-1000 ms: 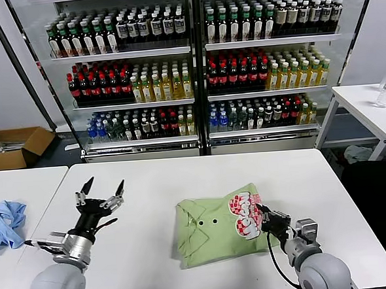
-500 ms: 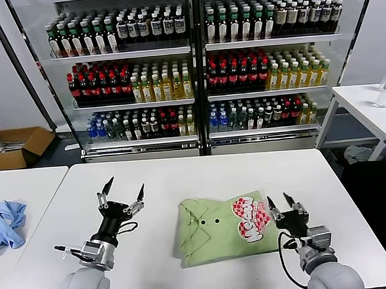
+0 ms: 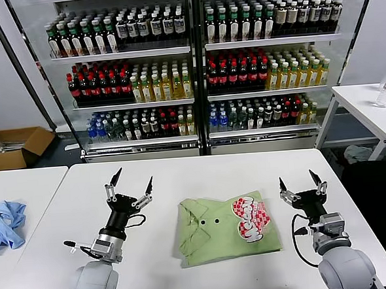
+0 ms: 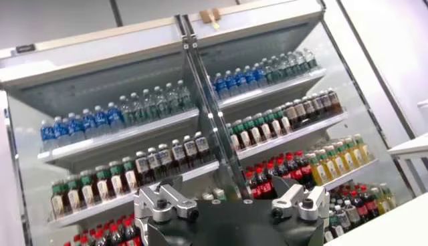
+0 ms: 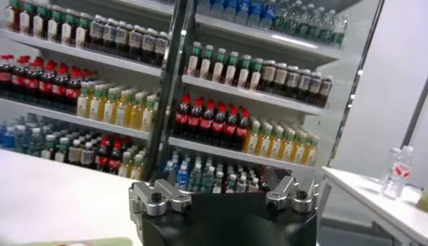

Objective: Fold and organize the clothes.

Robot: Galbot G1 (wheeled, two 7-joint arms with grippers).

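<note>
The light green polo shirt (image 3: 215, 233) lies folded into a rectangle on the white table (image 3: 182, 178), collar to the left, red-and-white checkered logo (image 3: 252, 219) on its right part. My left gripper (image 3: 132, 182) is open and empty, fingers pointing forward toward the fridge, left of the shirt and apart from it. My right gripper (image 3: 302, 182) is open and empty, fingers pointing forward toward the fridge, just right of the shirt's right edge. Both wrist views show the drinks fridge, and the right one a bit of the shirt.
A light blue cloth (image 3: 4, 223) lies on a separate table at the left. A glass-door fridge (image 3: 195, 66) full of bottles stands behind the table. Another white table (image 3: 368, 107) with a bottle stands at the right. A cardboard box (image 3: 16, 147) sits on the floor.
My right gripper let go of the shirt's right edge, opened and rose to the right. My left gripper moved right, toward the shirt, still open. The shirt lies flat.
</note>
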